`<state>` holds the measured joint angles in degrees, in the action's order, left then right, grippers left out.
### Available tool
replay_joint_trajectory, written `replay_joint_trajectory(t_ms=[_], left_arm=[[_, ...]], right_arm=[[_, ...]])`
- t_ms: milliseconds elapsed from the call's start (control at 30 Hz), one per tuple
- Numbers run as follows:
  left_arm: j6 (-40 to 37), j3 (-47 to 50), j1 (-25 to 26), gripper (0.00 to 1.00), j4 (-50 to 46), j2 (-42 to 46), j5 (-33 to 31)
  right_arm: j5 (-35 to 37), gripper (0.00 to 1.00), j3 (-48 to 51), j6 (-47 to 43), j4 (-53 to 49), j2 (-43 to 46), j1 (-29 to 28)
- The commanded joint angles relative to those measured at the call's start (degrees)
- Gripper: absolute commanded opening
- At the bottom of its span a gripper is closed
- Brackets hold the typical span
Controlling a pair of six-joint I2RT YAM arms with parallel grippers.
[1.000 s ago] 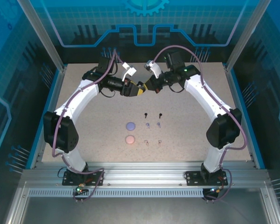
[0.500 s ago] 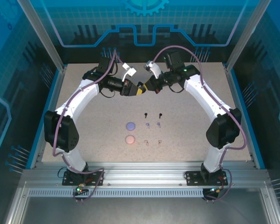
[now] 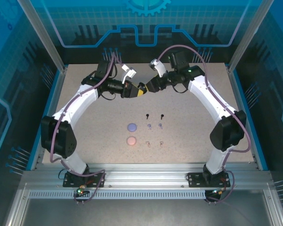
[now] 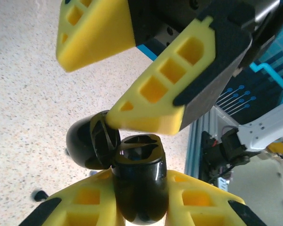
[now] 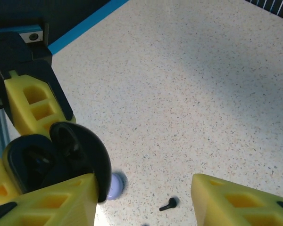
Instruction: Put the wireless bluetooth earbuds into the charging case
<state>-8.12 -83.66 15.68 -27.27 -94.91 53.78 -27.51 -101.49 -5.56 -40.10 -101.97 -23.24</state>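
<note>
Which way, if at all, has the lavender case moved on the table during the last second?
No. The lavender case sits where it was, directly behind the pink case and left of the lavender earbuds.

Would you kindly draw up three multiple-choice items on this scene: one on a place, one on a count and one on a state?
1. Where is the black charging case?
A) in the left gripper, raised above the table
B) flat beside the arm bases
C) against the rear wall

2. How many round cases lie on the table?
A) one
B) two
C) four

3. How is the black case's lid?
A) shut
B) swung open
C) missing

Answers:
1 A, the left wrist view shows yellow fingers clamping it on both sides.
2 B, a lavender case and a pink case.
3 B, the lid stands hinged aside, with the hollow body exposed.
</note>
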Motion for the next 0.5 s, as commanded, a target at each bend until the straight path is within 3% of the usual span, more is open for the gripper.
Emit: replay_joint_trajectory(t_ms=[0,233,467], left_arm=[[4.9,5.8,-0.7,0.00,10.4,6.6,-3.5],[9.7,19.1,-0.7,0.00,26.7,16.6,-11.7],[14.7,33.3,-0.6,0.00,49.9,22.0,-17.4]], right_arm=[[-1.4,0.60,4.8,7.7,5.3,6.4,3.0],[4.3,0.64,14.0,17.8,7.6,9.4,2.6],[16.8,0.64,16.8,26.7,5.2,3.3,-4.0]])
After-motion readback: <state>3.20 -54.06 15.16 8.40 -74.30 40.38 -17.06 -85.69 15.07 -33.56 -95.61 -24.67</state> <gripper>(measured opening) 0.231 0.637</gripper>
